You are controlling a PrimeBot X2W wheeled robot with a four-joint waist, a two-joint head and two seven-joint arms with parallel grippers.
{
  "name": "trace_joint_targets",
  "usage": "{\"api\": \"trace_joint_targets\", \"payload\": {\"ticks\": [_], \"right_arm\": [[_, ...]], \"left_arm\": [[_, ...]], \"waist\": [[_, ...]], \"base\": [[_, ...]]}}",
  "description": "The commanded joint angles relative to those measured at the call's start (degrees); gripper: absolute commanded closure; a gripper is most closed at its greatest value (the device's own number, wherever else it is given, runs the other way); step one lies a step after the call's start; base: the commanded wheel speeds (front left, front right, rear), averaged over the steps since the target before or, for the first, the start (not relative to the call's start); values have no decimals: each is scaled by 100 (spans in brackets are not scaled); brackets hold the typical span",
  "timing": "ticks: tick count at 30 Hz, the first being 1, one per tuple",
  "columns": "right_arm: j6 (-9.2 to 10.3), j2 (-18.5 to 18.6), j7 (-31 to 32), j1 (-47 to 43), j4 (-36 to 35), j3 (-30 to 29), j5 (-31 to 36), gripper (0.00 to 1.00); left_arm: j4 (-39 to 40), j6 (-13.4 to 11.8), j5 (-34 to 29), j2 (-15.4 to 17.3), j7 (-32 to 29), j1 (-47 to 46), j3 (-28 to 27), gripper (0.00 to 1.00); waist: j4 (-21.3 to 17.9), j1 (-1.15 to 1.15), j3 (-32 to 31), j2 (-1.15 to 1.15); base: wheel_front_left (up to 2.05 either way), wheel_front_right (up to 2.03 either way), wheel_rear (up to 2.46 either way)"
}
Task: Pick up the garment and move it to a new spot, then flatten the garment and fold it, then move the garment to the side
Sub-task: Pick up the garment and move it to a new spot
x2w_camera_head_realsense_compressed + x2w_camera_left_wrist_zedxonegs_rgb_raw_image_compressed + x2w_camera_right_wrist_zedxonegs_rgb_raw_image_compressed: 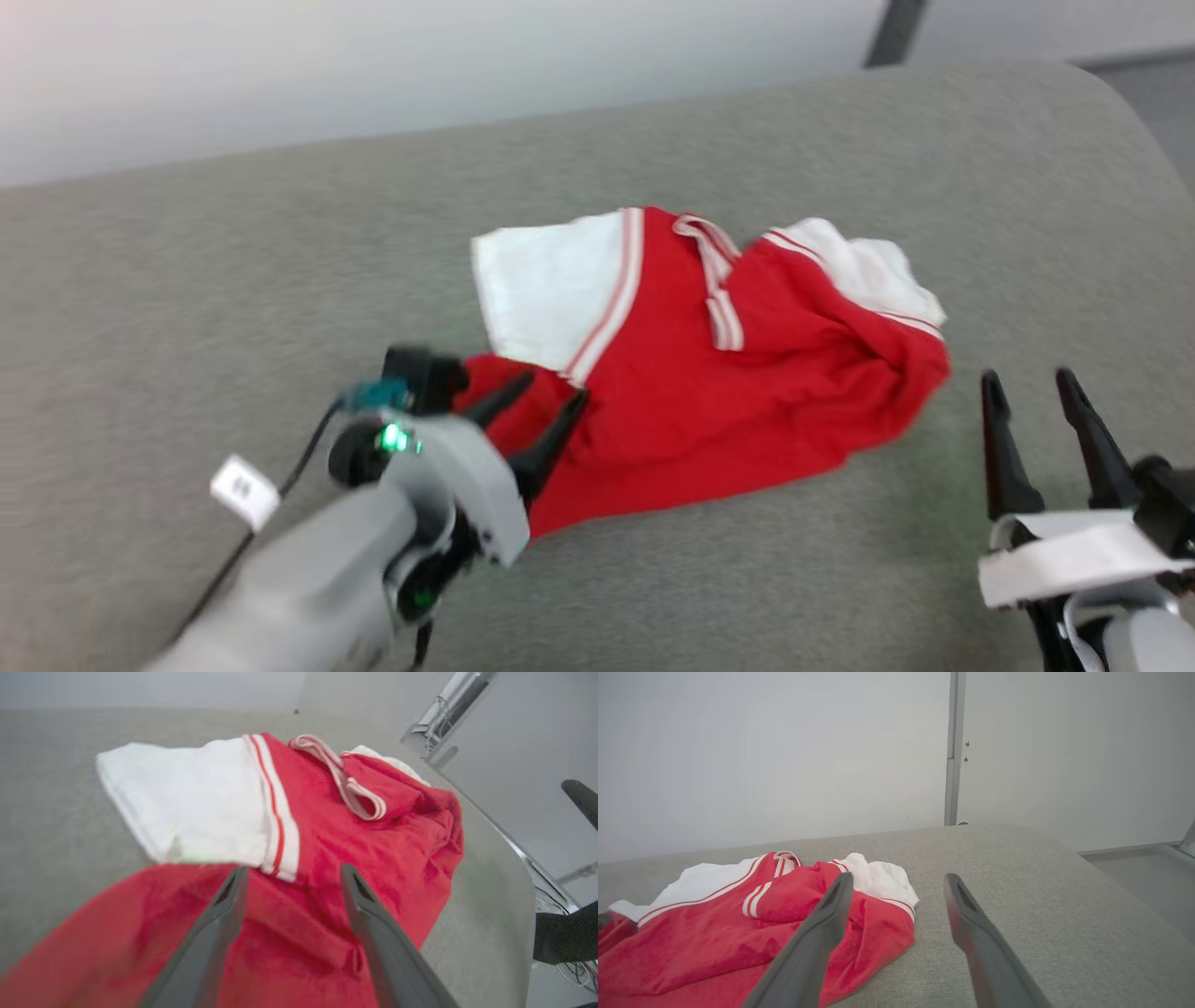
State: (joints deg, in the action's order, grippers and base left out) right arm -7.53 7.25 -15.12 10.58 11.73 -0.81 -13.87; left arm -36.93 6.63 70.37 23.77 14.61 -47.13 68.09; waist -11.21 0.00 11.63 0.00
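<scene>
In your head view the garment (728, 401) lies crumpled near the middle of the grey cushion (233, 280). One white sleeve (546, 280) is spread flat at its left and the other is bunched at its right. Your left gripper (554, 387) sits over the garment's lower left edge with its fingers spread; you cannot tell whether they touch the cloth. Your right gripper (1027, 376) stands apart to the garment's right over bare cushion, fingers spread and empty.

In your left wrist view the left gripper (294, 869) has its fingers parted over red cloth with nothing pinched between them. The flat sleeve lies just beyond the tips and the striped collar (345, 779) is farther on.

In your right wrist view the right gripper (899, 877) is held wide, one finger crossing in front of the garment's bunched end, the other over bare cushion, with a pale wall (784, 756) behind
</scene>
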Motion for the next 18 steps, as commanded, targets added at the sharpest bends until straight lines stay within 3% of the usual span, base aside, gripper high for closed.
{"api": "trace_joint_targets", "payload": {"ticks": [1, 4, 7, 18], "right_arm": [[8, 39, -2, -113, 16, -57, 48, 0], [8, 91, -2, -315, 34, -252, 84, 0], [8, 104, -2, -502, 20, -427, 93, 0], [8, 75, -2, -1016, -32, -645, 87, 0]], "left_arm": [[11, 12, 13, -20, 27, 159, -75, 0], [150, 27, -4, 74, 61, 649, -709, 0], [364, -14, -434, 132, 49, 1305, -1475, 0], [1803, -613, -2661, -3, 53, 3601, -4363, 0]], "waist": [[671, 0, -481, 0], [927, 0, -567, 0], [1130, 0, -625, 0], [1457, 0, -875, 0]], "base": [[0, 0, 0], [0, 0, 0], [0, 0, 0], [0, 0, 0]]}}
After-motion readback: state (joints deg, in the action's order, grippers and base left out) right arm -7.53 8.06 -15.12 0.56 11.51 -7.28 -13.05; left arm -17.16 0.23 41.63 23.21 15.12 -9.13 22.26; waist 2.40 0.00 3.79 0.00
